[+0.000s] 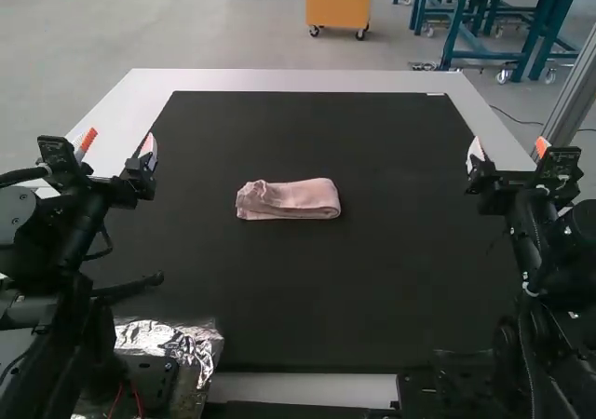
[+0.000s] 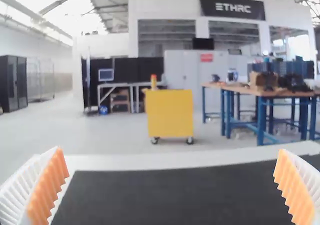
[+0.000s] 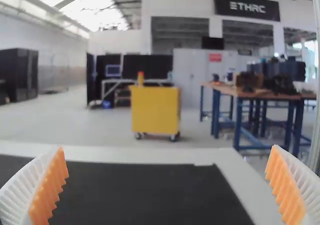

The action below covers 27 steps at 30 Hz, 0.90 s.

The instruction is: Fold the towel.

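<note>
Robotics lab, workbenches (image 2: 245, 89), wheeled yellow cart (image 2: 170, 113)

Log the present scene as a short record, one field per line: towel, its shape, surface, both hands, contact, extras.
towel: pink, near the middle of the black mat
shape: folded into a narrow strip, flat at its right end, rumpled at its left
surface: black mat on a white table
left hand: open, beyond the towel's left end
right hand: open, beyond its right end
contact: neither hand touches the towel
extras: crumpled foil by the left arm
</note>
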Motion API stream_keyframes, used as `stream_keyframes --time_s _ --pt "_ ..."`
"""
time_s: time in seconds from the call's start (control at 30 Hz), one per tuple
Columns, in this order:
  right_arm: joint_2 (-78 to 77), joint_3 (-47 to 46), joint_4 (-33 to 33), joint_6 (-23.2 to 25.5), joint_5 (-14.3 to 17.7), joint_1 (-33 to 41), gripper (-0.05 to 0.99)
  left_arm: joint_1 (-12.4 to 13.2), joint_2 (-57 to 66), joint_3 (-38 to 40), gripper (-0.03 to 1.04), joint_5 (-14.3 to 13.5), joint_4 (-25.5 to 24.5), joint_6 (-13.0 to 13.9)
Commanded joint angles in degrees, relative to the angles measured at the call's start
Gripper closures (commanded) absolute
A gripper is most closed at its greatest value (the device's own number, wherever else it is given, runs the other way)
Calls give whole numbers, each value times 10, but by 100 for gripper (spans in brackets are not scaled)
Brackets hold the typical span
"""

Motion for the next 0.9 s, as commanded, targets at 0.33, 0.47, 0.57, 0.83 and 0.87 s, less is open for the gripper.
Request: stream_keyframes --time_s 0.33,0.47,0.57,0.83,0.87 --pt "-5 -4 -180 -37 1 -4 2 6 -4 -3 4 -35 -165 -47" --pt "-5 -4 -180 -44 0 -5 2 7 -4 -3 4 -35 -167 -47" --pt "-5 -4 -180 -44 0 -3 2 6 -4 -3 4 -35 -167 -47" --pt "-5 -4 -180 -44 0 -3 2 7 -4 -3 4 -35 -167 -47" --pt "-5 -4 -180 -44 0 -4 2 7 -4 -3 4 -35 -167 -47"
